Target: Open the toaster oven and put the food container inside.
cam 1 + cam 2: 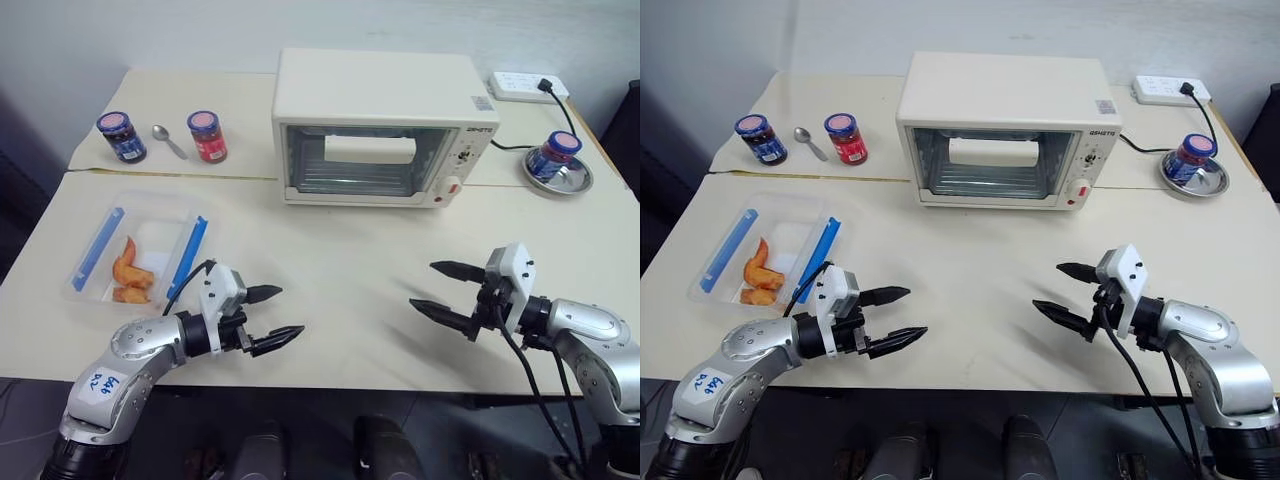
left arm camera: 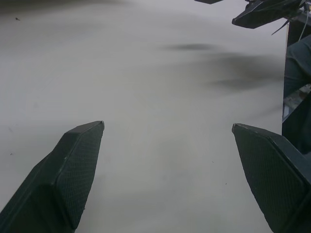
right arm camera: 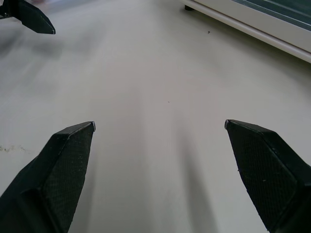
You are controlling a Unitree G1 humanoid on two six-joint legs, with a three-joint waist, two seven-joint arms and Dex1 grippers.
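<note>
**Oven door shut, both grippers empty over the front edge**

Over the near edge of the table (image 1: 330, 290) I've got both arms hovering, nothing picked up. My left gripper (image 1: 276, 316) has its fingers spread wide and points toward the middle of the table; my right gripper (image 1: 436, 292) is spread just as wide and faces back at it, so the two tips aim at each other across bare tabletop.

The toaster oven (image 1: 385, 125) sits at the back middle with its glass door up and closed, white bar handle (image 1: 369, 149) running side to side across the front. It lies ahead of both grippers, and to me the right one looks a bit nearer to the handle, so I'd guess that's the arm for the door.

The food container (image 1: 135, 255) is by the left edge, just beside my left arm, long axis running roughly front to back with the blue clips along its long sides. It's behind and outboard of the left fingertips, so that hand would have to swing back out to reach it.
</note>
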